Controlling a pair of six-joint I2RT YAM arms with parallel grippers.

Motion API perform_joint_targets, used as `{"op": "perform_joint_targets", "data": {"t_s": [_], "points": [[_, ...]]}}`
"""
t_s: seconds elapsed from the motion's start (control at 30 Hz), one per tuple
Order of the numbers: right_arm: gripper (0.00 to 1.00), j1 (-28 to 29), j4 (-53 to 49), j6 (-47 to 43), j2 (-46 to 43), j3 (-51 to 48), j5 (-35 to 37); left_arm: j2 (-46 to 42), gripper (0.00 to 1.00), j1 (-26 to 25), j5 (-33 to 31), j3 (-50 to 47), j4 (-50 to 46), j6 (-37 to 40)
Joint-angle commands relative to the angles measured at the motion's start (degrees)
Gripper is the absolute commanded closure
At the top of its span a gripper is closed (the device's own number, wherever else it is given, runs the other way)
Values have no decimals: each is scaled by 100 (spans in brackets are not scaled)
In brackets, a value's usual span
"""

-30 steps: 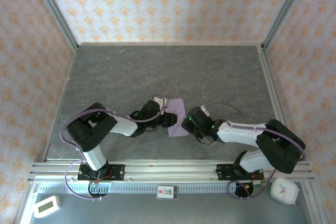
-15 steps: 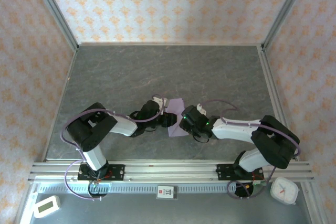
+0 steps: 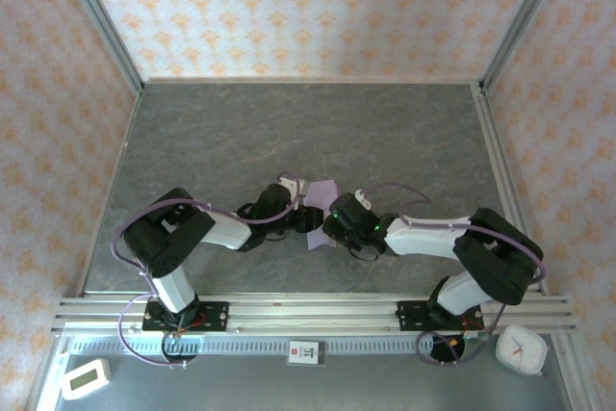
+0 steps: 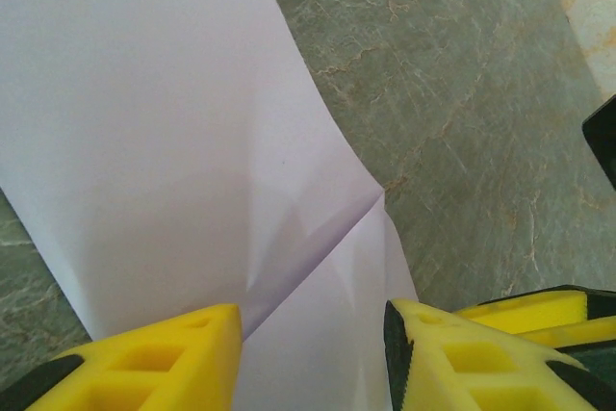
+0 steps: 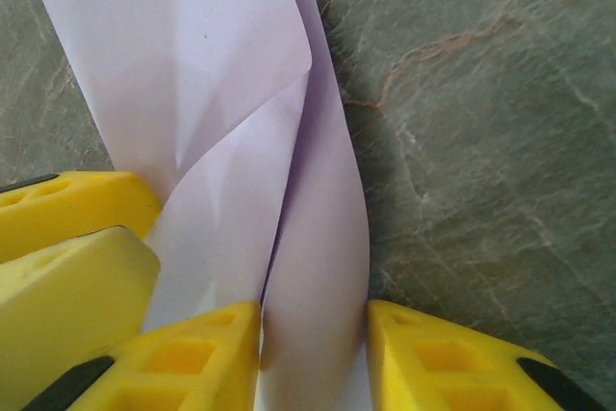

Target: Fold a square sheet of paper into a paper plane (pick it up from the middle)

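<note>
1. Top external: a grey, marbled table [image 3: 289, 132] sits in a booth of pale walls [image 3: 308, 7] printed with orange motifs, with aluminium posts in the corners. A metal rail [image 3: 308, 310] runs along the 6 o'clock edge. A white timer [image 3: 85, 379] sits at 7 o'clock and a white clock [image 3: 523, 350] at 5 o'clock. The square sheet of paper [image 3: 324, 192], pale lilac, lies just toward 6 o'clock from the table's middle. The left gripper [image 3: 310, 217] is on its 9 o'clock side and the right gripper [image 3: 330, 228] at its 4 o'clock side, both down at the sheet.
2. Left wrist: the yellow fingers [image 4: 183, 353] stand partly closed. The paper runs between them up toward 12 o'clock, with a crease rising toward 2 o'clock. Bare stone-patterned tabletop fills the 3 o'clock side.
3. Right wrist: a rounded, raised fold of the paper stands between the yellow fingers [image 5: 433, 358] and meets both inner faces, but this gripper is not yet grasping the sheet. The rest of the paper spreads toward 11 o'clock. The other arm's yellow fingers sit at 8 o'clock.
</note>
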Motion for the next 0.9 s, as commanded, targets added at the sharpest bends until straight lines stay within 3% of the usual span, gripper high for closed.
{"op": "perform_joint_targets", "data": {"t_s": [0.0,0.23,0.87], "points": [[66,133,988,62,28,54,-421,249,53,32,-43,-84,-260,-10],[51,133,1946,250,-287,-597,-215,241,53,28,-21,-75,-268,-10],[57,-103,4004,44,-418,-1410,-482,251,53,28,14,-39,-360,-3]]}}
